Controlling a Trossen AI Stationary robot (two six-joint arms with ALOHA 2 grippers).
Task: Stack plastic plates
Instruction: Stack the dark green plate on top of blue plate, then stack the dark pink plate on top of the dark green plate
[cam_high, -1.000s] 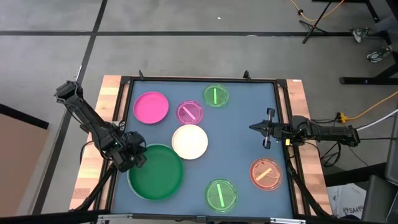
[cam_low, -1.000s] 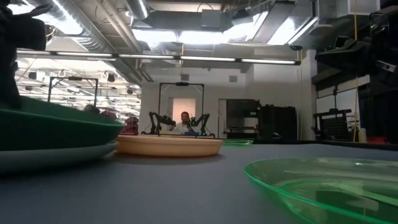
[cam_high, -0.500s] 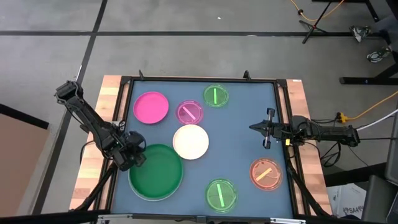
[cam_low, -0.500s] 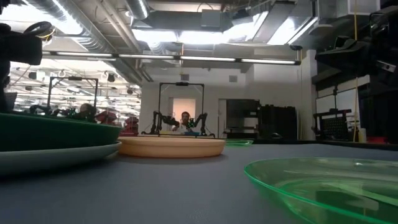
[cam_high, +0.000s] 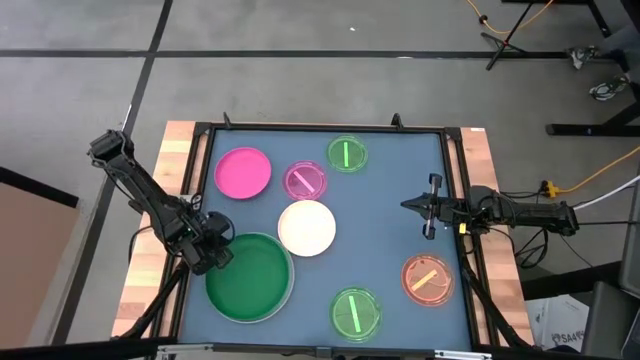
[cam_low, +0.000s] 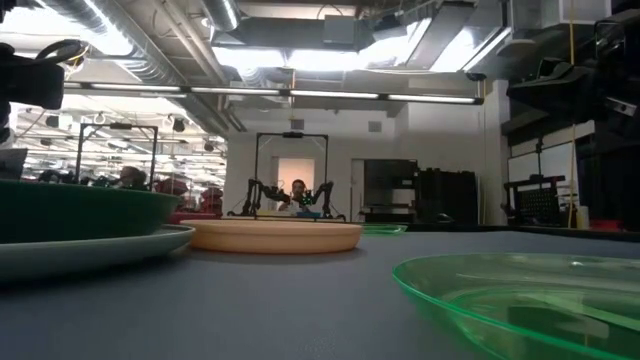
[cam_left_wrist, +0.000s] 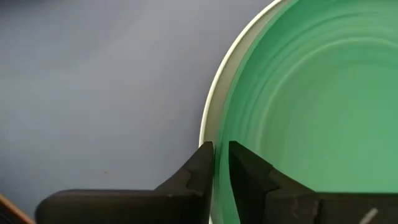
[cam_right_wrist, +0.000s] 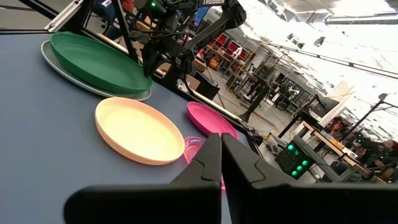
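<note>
Two fingers of the left gripper (cam_left_wrist: 216, 163) slightly open around the rim of the dark green plate (cam_high: 250, 277), which sits nested on a pale plate (cam_left_wrist: 211, 118) at the table's near-left. Right gripper (cam_high: 430, 206) idle at the right edge, fingers nearly together, holding nothing. Cream plate (cam_high: 305, 227) central; magenta plate (cam_high: 243, 171) beyond it. Judged light, stiff, slick plastic; the raised rim is likely the only workable hold.
</note>
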